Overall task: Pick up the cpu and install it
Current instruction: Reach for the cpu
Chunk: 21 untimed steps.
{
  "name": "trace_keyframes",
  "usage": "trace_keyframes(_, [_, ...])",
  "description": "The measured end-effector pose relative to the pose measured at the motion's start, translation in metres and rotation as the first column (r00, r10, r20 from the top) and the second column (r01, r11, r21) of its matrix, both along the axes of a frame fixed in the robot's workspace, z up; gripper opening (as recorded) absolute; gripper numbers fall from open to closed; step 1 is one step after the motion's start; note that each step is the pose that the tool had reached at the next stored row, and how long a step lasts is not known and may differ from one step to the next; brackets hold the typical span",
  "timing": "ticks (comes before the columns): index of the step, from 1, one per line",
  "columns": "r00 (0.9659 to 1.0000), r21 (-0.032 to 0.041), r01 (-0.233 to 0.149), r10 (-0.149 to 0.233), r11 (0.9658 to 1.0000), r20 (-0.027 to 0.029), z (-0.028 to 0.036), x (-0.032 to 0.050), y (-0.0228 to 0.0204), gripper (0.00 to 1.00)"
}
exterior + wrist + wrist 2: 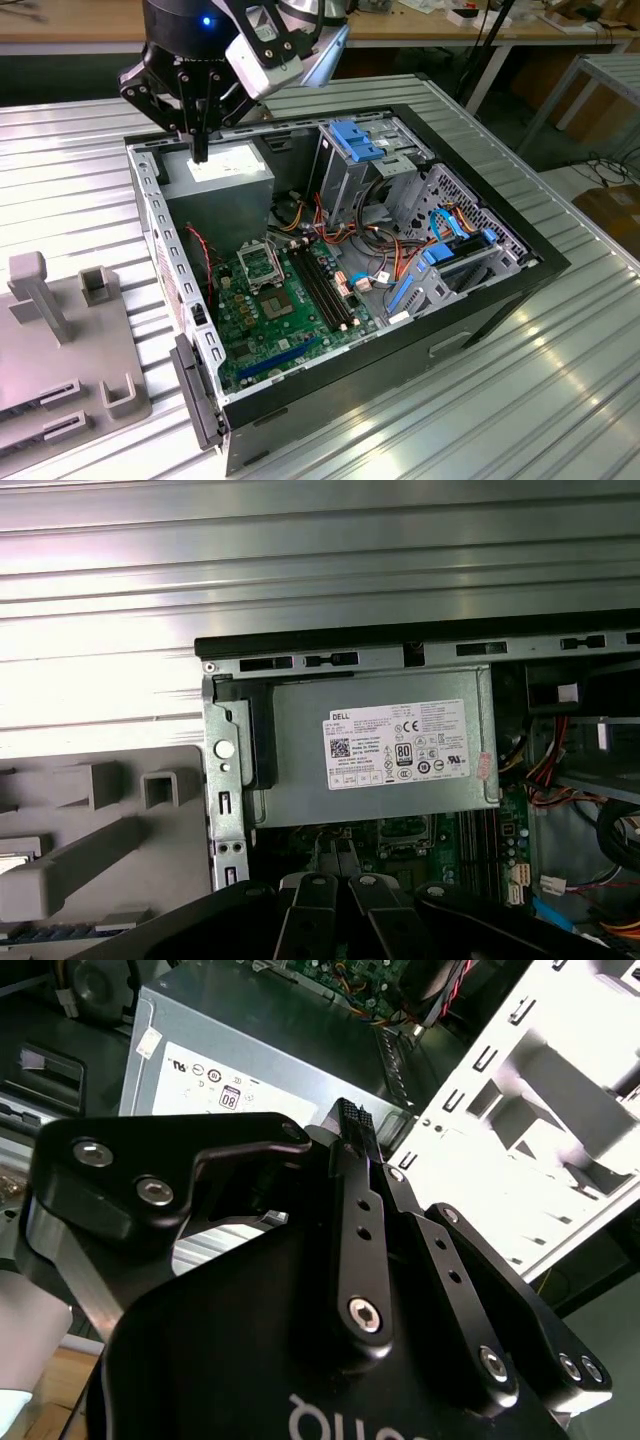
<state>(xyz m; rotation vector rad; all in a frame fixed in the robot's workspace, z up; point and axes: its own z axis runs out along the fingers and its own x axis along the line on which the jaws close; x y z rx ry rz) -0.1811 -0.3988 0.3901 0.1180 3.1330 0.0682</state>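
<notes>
light: bright, from overhead | glare: white bands on ribbed silver metal tabletop around open black computer case; case's pale metal frame blown white in second wrist view | shadow: case interior dim; black robot gripper above it dark, faint sheen

Grey slotted fixture on ribbed metal table; perhaps a cardboard box beyond.
</notes>
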Motion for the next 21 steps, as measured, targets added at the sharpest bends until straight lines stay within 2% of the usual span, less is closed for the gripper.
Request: trace_keyframes(21, [1.0000, 0.0000, 0.000, 0.000, 1.0000, -0.0038, -0.0006, -0.0094, 0.0000, 0.11])
